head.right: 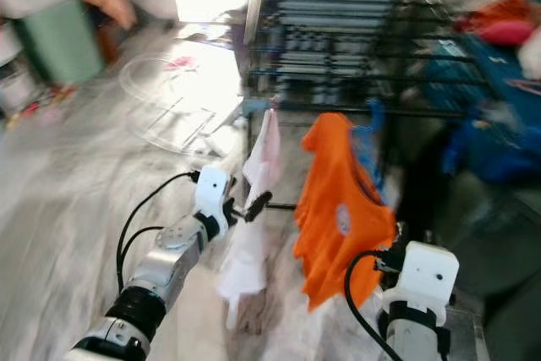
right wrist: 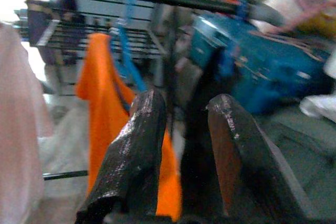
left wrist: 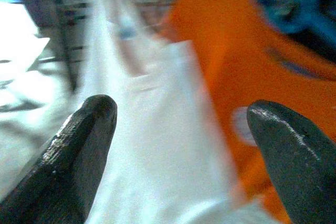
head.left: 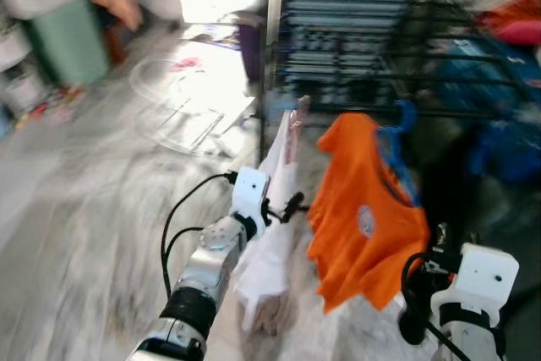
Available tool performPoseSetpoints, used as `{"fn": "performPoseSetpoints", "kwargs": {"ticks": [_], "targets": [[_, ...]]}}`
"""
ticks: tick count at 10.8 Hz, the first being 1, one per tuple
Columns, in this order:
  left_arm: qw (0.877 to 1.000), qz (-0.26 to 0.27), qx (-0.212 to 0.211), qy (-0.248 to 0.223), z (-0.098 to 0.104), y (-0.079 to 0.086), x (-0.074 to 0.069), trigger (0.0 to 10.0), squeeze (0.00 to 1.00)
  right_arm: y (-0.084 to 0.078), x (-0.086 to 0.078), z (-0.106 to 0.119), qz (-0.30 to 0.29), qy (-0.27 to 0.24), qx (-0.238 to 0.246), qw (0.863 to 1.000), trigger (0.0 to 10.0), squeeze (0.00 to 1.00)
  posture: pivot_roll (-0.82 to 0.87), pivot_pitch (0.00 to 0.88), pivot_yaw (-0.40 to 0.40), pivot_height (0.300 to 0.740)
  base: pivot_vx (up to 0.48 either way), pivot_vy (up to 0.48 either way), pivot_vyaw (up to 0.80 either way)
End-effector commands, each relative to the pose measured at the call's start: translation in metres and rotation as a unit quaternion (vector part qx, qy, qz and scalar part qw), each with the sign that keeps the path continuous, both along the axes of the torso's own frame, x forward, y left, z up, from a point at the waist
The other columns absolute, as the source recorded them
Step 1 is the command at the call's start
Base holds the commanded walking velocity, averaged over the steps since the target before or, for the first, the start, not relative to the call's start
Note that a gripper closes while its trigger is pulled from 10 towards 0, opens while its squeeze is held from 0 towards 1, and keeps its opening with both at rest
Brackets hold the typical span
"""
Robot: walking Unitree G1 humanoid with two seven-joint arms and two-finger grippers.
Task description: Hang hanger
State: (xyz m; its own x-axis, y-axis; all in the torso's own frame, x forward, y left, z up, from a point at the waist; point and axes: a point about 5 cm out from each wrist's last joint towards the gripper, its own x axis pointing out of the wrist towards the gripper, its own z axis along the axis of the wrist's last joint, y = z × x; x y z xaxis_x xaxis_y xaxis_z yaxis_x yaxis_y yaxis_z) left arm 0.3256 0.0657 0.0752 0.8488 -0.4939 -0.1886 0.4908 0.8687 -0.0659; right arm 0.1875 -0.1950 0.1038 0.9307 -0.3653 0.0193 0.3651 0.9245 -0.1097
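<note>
Orange shirt (head.left: 365, 209) hangs on a blue hanger (head.left: 397, 137) hooked on the black drying rack (head.left: 380, 31), next to a white garment (head.left: 272, 234). Left gripper (left wrist: 178, 156) has its fingers wide apart facing the white garment; right gripper (right wrist: 184, 145) sits low, fingers slightly apart, holding nothing.

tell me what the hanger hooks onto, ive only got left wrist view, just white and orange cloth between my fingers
Observer: The blue hanger carrying the orange shirt already hooks over a bar of the black drying rack.
Operator: where is the right gripper
Observer: The right gripper sits low beside the shirt, fingers slightly apart, holding nothing.
Operator: is the white thing on the rack too
Observer: Yes, the white garment hangs from the rack's edge, just ahead of the open left gripper.
</note>
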Motion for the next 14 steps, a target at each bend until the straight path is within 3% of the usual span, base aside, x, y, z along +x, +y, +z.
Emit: {"fn": "performPoseSetpoints", "kwargs": {"ticks": [1,2,3,4,5,9,10,11,14], "targets": [[0.998,0.048,0.028,-0.027,0.004,0.014,0.005,10.0,0.0,0.002,0.002,0.006,0.007,-0.008,-0.006,1.0,10.0,0.0,-0.05,0.0,-0.037,0.74,0.0,0.0,0.8],[0.995,0.082,0.048,-0.035,0.006,0.028,0.01,10.0,0.0,0.004,0.003,0.006,0.01,-0.01,-0.001,1.0,10.0,0.0,-0.04,0.0,-0.047,0.74,0.0,0.0,0.73],[0.995,0.078,0.054,-0.044,0.01,0.042,0.011,10.0,0.0,0.004,0.004,0.006,0.014,-0.008,0.002,1.0,10.0,0.0,-0.03,0.0,-0.053,0.74,0.0,0.0,0.0],[0.992,0.066,0.09,-0.053,0.008,0.058,0.008,10.0,0.0,0.006,0.005,0.004,0.025,-0.002,-0.001,1.0,10.0,0.0,-0.01,0.0,-0.054,0.74,0.0,0.0,0.0],[0.992,0.075,0.098,-0.04,0.003,0.064,0.007,10.0,0.0,0.006,0.006,0.004,0.03,-0.001,-0.003,1.0,10.0,0.0,-0.01,0.0,-0.056,0.74,0.0,0.0,0.0],[0.997,0.074,0.023,-0.006,-0.003,0.038,0.003,10.0,0.0,0.007,0.008,0.005,0.036,-0.002,-0.002,0.999,10.0,0.0,-0.01,0.0,-0.048,0.74,0.0,0.0,0.7],[0.997,0.076,0.018,-0.005,-0.003,0.037,0.004,10.0,0.0,0.007,0.008,0.005,0.037,-0.002,-0.002,0.999,10.0,0.0,-0.01,0.0,-0.048,0.74,0.24,0.0,0.73],[0.999,0.043,0.009,-0.006,-0.004,0.026,-0.001,10.0,0.0,0.007,0.01,0.005,0.037,-0.002,-0.001,0.999,10.0,0.0,-0.01,0.0,-0.045,0.74,0.247,0.0,0.0],[0.999,0.032,0.001,-0.002,-0.003,0.022,-0.002,10.0,0.0,0.005,0.008,0.003,0.034,0.001,0.005,0.999,10.0,0.0,-0.02,0.0,-0.038,0.74,0.174,0.0,0.0]]}}
